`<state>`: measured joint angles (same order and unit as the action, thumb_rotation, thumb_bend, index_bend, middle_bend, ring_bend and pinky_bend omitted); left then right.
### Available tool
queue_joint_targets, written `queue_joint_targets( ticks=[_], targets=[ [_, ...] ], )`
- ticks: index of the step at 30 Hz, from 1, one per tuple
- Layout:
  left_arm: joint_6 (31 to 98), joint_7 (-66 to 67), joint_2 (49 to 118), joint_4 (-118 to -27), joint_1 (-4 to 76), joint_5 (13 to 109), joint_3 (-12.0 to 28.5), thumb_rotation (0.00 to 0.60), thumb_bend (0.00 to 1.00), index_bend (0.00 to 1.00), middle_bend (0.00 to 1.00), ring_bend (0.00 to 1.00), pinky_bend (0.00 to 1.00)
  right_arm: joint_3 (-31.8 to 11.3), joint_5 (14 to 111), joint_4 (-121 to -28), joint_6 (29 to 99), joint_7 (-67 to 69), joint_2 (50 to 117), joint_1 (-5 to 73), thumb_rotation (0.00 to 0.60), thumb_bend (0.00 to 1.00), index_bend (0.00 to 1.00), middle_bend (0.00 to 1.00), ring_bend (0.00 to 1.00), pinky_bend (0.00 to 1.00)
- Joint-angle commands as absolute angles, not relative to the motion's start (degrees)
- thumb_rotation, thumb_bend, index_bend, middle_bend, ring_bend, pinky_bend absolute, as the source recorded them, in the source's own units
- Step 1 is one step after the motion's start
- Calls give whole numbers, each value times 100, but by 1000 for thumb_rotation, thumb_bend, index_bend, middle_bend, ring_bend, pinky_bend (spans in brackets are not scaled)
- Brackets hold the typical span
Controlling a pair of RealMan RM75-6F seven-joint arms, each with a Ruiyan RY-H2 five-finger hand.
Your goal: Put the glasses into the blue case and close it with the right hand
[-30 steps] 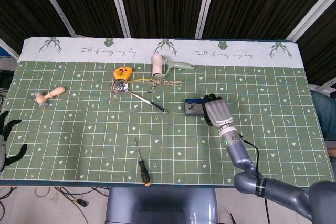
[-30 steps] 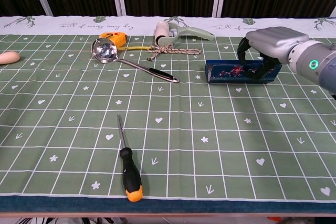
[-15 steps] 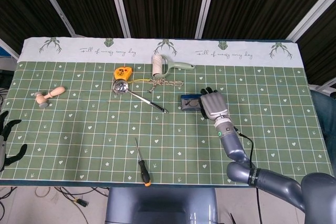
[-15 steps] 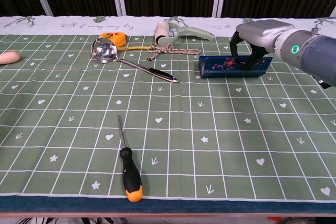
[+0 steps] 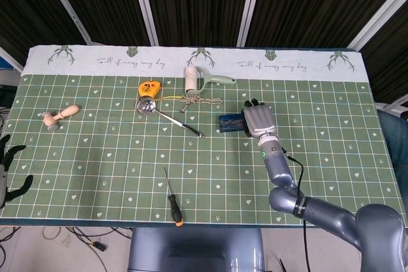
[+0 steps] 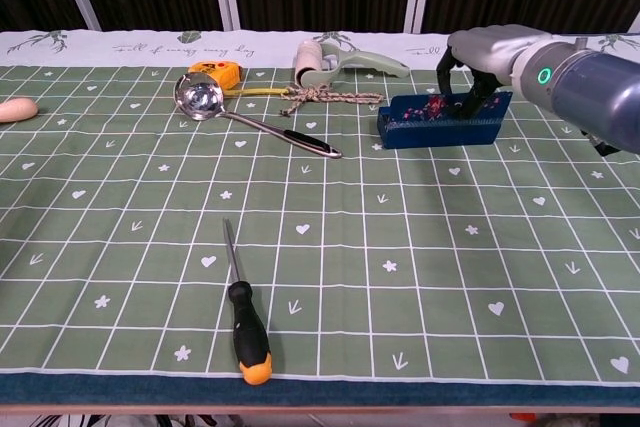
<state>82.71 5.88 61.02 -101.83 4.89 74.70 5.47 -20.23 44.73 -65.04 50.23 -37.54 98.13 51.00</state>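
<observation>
My right hand (image 6: pixel 492 50) has its fingers curled over the blue case (image 6: pixel 440 121), pressing its raised lid; case sits toward the desk's (image 6: pixel 400 307) far edge, right of centre.

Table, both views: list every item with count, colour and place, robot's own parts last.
blue case: 1, blue with a floral lid, right of centre, under the right hand, lid partly raised
ladle: 1, silver bowl and black handle, upper centre
tape measure: 1, orange and yellow, just behind the ladle bowl
lint roller: 1, white roll on a pale green handle, far centre
rope: 1, beige knotted bundle, in front of the lint roller
screwdriver: 1, black and orange handle, near edge
wooden tool: 1, light wood, far left
tablecloth: 1, green grid with hearts
right hand: 1, grey, fingers on the case lid
left hand: 1, black, at the left edge, holding nothing
</observation>
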Motion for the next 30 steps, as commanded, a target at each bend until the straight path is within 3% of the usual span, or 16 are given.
queue_joint_targets(
  ticks=[1,23,28,30],
  targets=[
    [8277,570,6100,-10185,484,7470,549,600,312,209,0,0,0,-2060,4352,-6335,4976,-3779,9880,5200,600,614,753,241,175,333],
    [8262,542,6088,-10175,484,7489,535,600,312,209,0,0,0,-2045,3761,-5420,4670,-4012,10281,5716,600,614,683,241,175,333],
    [8263,532,6088,-10176,482,7499,530,600,312,209,0,0,0,-2075,3685,-5187,4618,-4011,10410,5829,600,615,615,241,175,333],
    [8263,530,6086,-10174,481,7503,529,600,312,209,0,0,0,-2076,3668,-5120,4596,-4019,10446,5861,600,614,538,240,175,333]
  ],
)
